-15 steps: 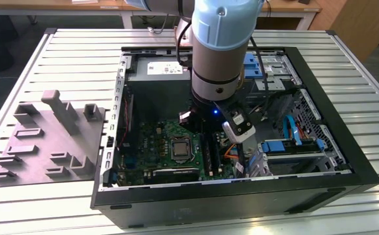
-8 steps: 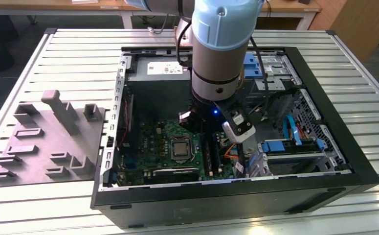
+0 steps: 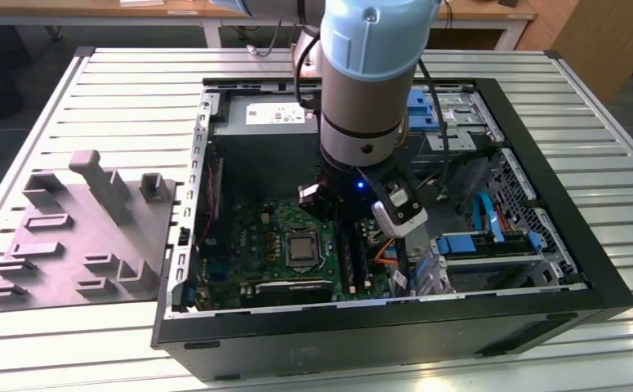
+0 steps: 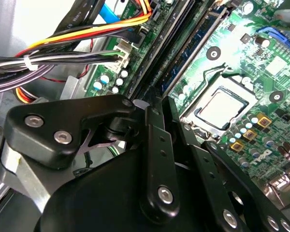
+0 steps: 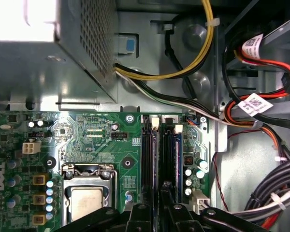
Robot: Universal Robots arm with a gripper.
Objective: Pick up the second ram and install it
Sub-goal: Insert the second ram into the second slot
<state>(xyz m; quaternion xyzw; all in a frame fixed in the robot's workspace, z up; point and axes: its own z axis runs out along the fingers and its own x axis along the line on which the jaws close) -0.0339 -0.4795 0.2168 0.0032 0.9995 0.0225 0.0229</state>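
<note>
An open black computer case lies on its side on a slatted metal table. The robot arm reaches straight down into the case, its gripper low over the green motherboard.

In the first wrist view the black fingers stand close together, directly above the long black memory slots. A blue stick, the second ram, sits on edge in the slot just beside the fingers, near a cluster of small capacitors. In the second wrist view the same blue strip runs along the slots beyond the fingertips. I cannot tell whether the fingers are pinching the stick or only closed over it.

The silver processor socket lies beside the slots. A grey power-supply box sits at the far end of the case, with yellow, black and white cables trailing from it. On the table at the exterior view's left rests a grey moulded fixture tray.
</note>
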